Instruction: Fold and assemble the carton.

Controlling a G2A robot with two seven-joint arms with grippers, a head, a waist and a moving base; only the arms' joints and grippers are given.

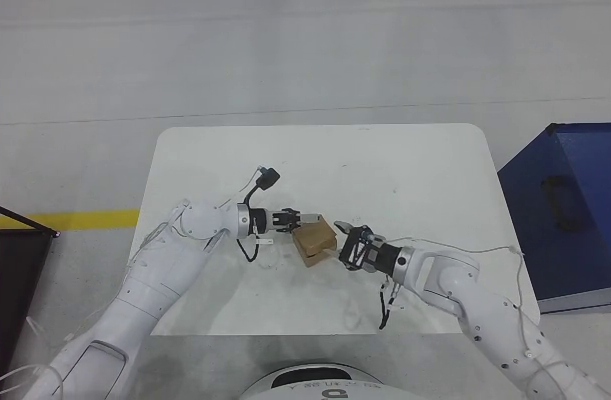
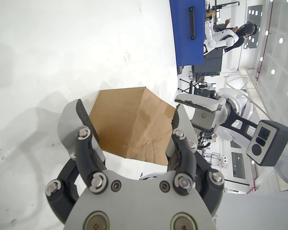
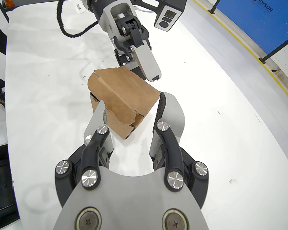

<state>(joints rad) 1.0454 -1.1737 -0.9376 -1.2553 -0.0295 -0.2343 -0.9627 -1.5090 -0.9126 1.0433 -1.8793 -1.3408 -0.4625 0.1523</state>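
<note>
Brown corrugated cardboard makes up the small carton point(image 1: 313, 243), which is in the air over the white rounded-corner table point(image 1: 415, 160) a little toward 6 o'clock from the tabletop's centre. It is partly folded into a squat, roof-like block. Its panels meet in a ridge along the top, and rumpled flaps overlap at the end facing the right arm. The left gripper point(image 1: 305, 217) is at the carton's 11 o'clock side in the top view. Its pincer is spread wide, with the carton's sloping panels lying between the two fingers point(image 2: 82, 113). Whether the pads actually press on the cardboard cannot be told. The right gripper point(image 1: 349, 248) is at the carton's 3 o'clock side, its pincer about half open. The flapped end of the carton sits between its fingers point(image 3: 169, 111), the thinner one just beside the end face. A firm hold cannot be made out there either. A large dark blue box point(image 1: 575, 210) stands on the floor at the table's 3 o'clock. A yellow floor stripe point(image 1: 85, 218) runs off at the table's 9 o'clock.
</note>
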